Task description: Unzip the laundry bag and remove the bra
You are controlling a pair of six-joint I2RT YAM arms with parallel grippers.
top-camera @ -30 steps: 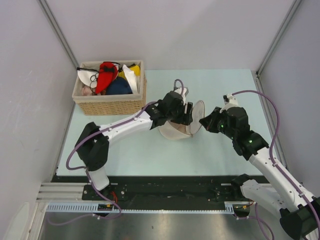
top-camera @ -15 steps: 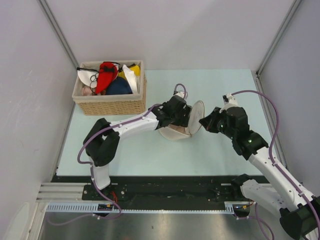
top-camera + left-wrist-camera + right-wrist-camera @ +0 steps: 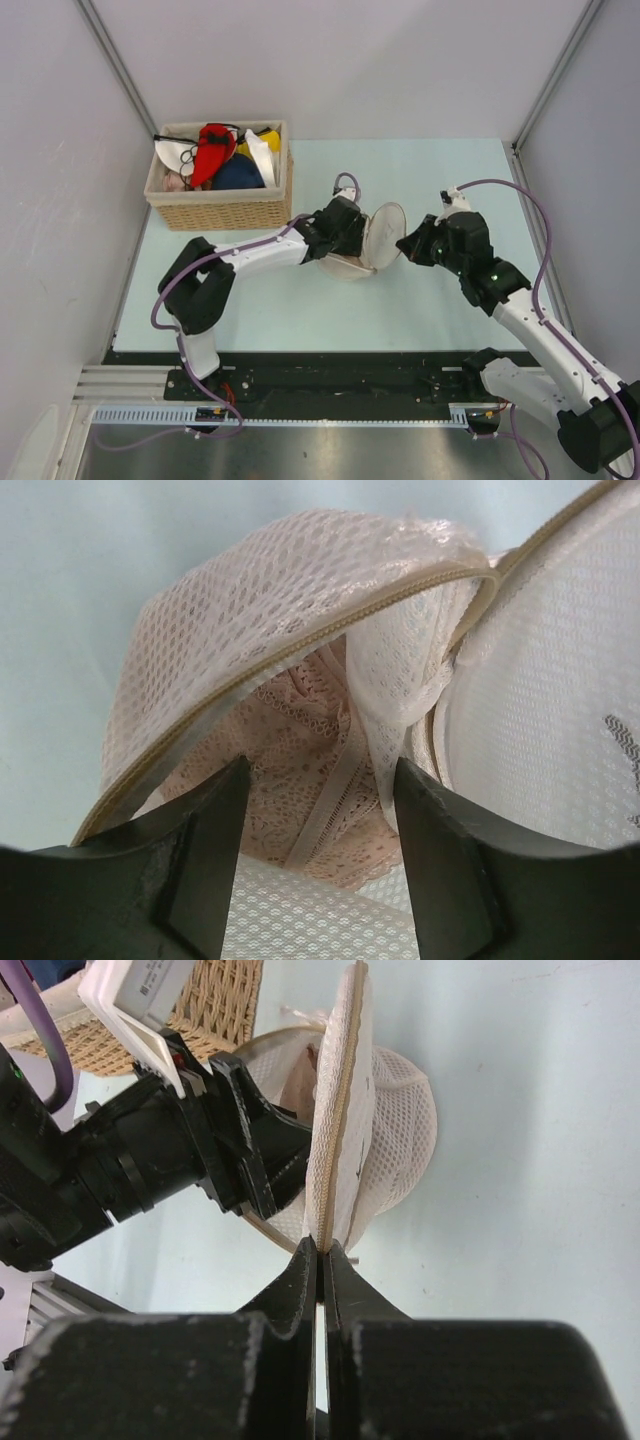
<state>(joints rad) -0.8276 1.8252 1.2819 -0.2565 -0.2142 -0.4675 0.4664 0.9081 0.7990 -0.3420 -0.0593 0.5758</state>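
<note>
No wording is being found legible in any view. Small dark print is being carried on a white label at the wrist of the left arm, but it is being shown too small to be read. A grey drawn mark is being displayed on the round face of the laundry bag; only a line figure, not lettering, is being made out there.

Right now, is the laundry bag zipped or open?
Open. The right gripper pinches the laundry bag's round lid up on edge, the zipper gapes, and pink lace shows inside between the left gripper's open fingers.
</note>
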